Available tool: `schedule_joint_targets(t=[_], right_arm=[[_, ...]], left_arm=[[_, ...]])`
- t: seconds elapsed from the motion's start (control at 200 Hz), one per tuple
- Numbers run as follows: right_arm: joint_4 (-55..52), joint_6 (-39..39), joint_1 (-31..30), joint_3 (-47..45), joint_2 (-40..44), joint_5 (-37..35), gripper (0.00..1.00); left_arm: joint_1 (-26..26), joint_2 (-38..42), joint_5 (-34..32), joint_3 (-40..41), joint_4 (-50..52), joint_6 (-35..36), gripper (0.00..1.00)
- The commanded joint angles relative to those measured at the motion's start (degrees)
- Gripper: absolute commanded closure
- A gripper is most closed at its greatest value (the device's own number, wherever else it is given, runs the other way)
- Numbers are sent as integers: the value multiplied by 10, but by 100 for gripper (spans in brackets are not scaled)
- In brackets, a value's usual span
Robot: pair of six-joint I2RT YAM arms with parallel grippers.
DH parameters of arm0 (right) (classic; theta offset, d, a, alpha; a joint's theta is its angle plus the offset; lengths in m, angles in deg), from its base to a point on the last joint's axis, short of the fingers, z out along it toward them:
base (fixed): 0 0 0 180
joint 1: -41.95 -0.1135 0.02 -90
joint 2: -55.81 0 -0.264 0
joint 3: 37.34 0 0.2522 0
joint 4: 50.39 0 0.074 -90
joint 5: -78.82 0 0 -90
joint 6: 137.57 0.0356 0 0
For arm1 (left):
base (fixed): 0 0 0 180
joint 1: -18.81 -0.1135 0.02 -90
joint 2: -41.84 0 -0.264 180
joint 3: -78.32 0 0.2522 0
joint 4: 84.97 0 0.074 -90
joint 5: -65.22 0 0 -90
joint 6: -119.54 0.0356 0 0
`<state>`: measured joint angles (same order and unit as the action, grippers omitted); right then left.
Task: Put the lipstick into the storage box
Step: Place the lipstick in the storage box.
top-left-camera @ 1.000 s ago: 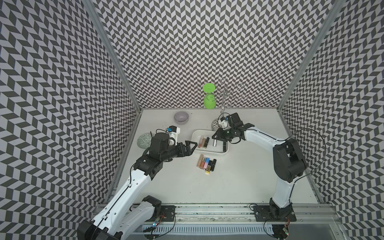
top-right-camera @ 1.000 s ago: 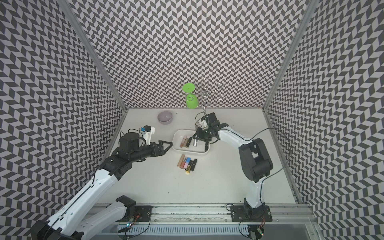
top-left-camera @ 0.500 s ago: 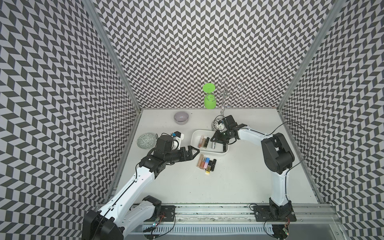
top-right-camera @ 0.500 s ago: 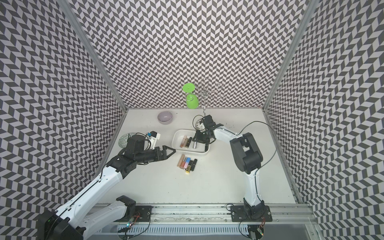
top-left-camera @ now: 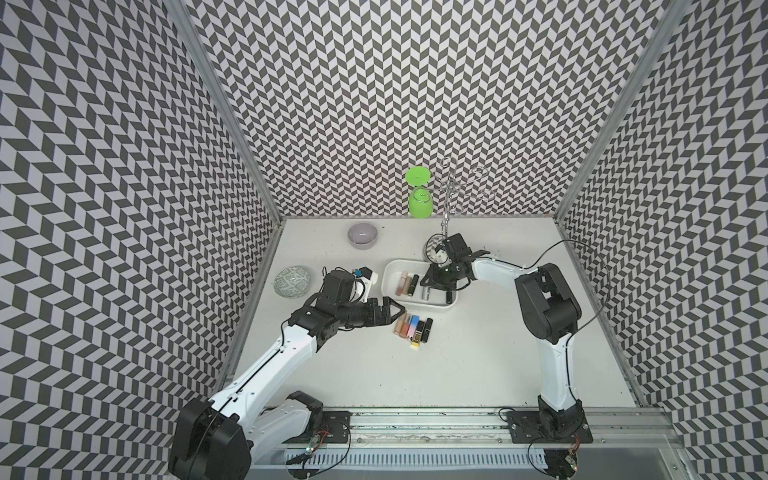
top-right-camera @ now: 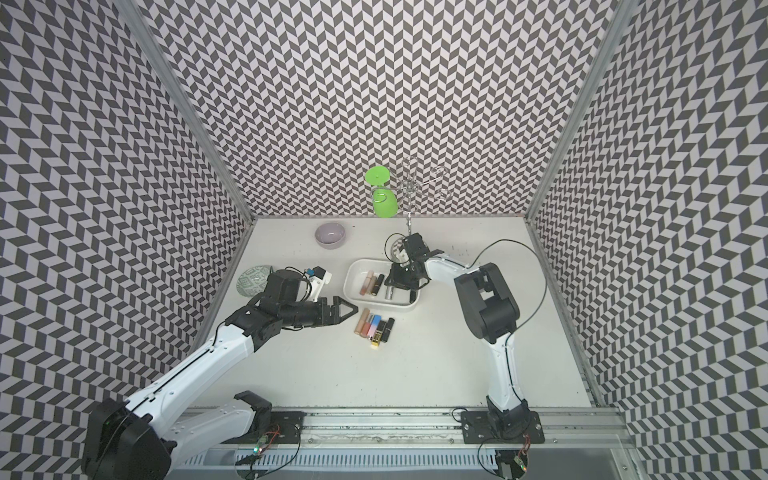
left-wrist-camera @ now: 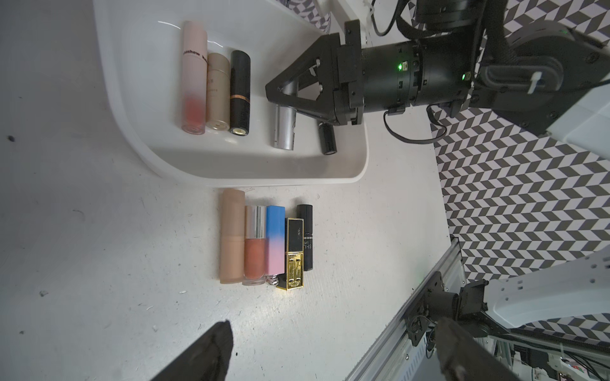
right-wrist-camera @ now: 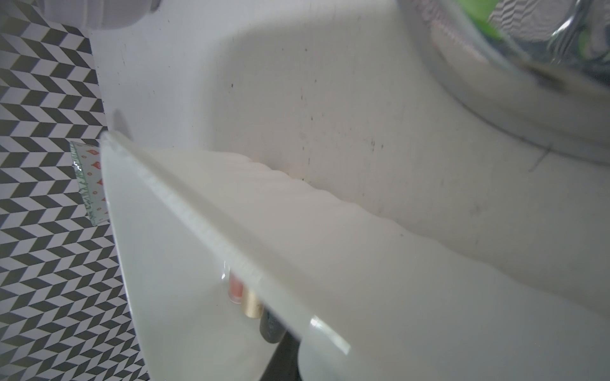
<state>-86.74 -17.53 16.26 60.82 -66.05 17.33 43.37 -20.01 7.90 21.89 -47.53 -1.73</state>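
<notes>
Both top views: right gripper point(top-left-camera: 432, 283) has dropped into storage box point(top-left-camera: 390, 269), elbow folded in. Left gripper point(top-left-camera: 394, 309), spread wide, has moved up to loose row point(top-left-camera: 413, 327) on surface point(top-left-camera: 478, 353). Drop-off looks nearly done, next pick lining up.

Left wrist: right gripper point(left-wrist-camera: 280, 95) pinching silver lipstick point(left-wrist-camera: 284, 130), low inside box. Pink tube point(left-wrist-camera: 194, 66) reads "…show"; black tube point(left-wrist-camera: 307, 244) reads "SHU".

Right wrist: box rim point(right-wrist-camera: 231, 237) and lipsticks; dark gripper fingertip at bottom edge.

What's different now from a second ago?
The left arm brought its open jaws closer to the row of lipsticks on the table. The right arm drew its elbow in; its jaws dropped low into the box, still around the silver lipstick. Nothing was newly taken or released. Row, box, bowl and plate stayed put.
</notes>
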Motion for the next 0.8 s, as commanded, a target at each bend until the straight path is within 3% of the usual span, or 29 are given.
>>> schedule_joint_targets(t=[0.0,0.411,0.796], right_arm=[[23,3,2,15,-10,1,70],[25,13,6,7,8,11,62],[15,11,6,-18,138,30,60]], left_arm=[[3,-4,17,-5,2,14,1],[3,-4,26,5,-7,9,1],[5,-4,21,32,-35,-19,1]])
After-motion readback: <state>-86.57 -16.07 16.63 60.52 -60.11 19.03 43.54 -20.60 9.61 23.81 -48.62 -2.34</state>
